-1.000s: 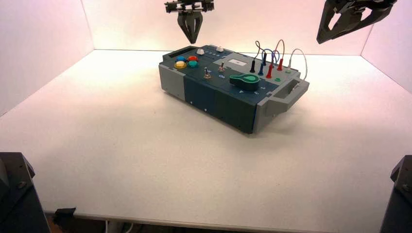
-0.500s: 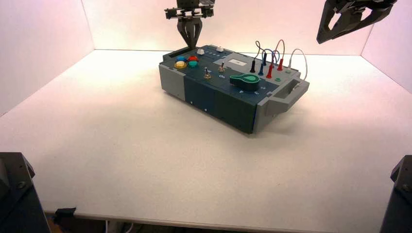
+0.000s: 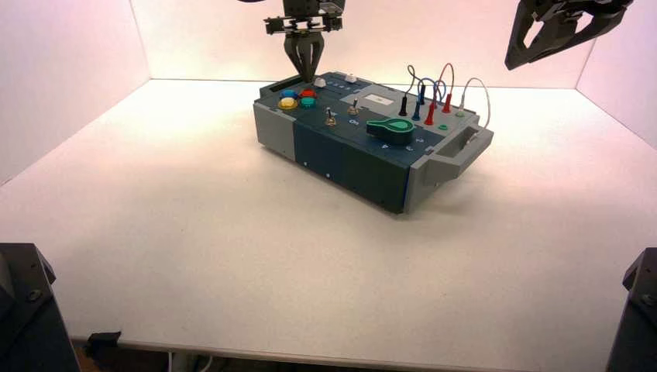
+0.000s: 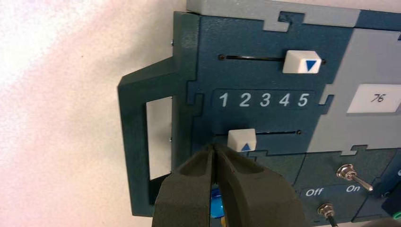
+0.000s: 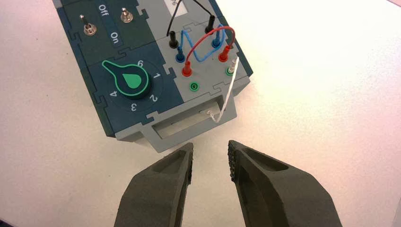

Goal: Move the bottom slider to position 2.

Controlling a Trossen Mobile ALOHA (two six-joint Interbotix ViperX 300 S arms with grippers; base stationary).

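- Watching the left gripper (image 4: pixel 215 148), we find its fingers closed, with nothing between them, and their tips low over the box (image 3: pixel 372 139), right by the bottom slider (image 4: pixel 242 140).
- We see that slider, a white knob with a blue triangle, on the dark panel at the box's far left part, in the slot nearer the coloured buttons; it lines up with the printed 2.
- We can't quite tell, from this angle, whether the fingertips touch the slider or only sit just beside it.
- We see the other white slider (image 4: pixel 301 62) in the parallel slot on the far side of the numbers, close to the 5.
- We have 4 round buttons near the sliders: blue (image 3: pixel 289 94), red (image 3: pixel 307 93), yellow (image 3: pixel 287 103) and green (image 3: pixel 307 102).
- We see the green knob (image 5: pixel 132 81) with its handle pointing between the 4 and the 6.
- We find the right gripper (image 5: pixel 210 144) idle above the worktop (image 3: pixel 232 256), off the box's handle end, its fingers open and empty.
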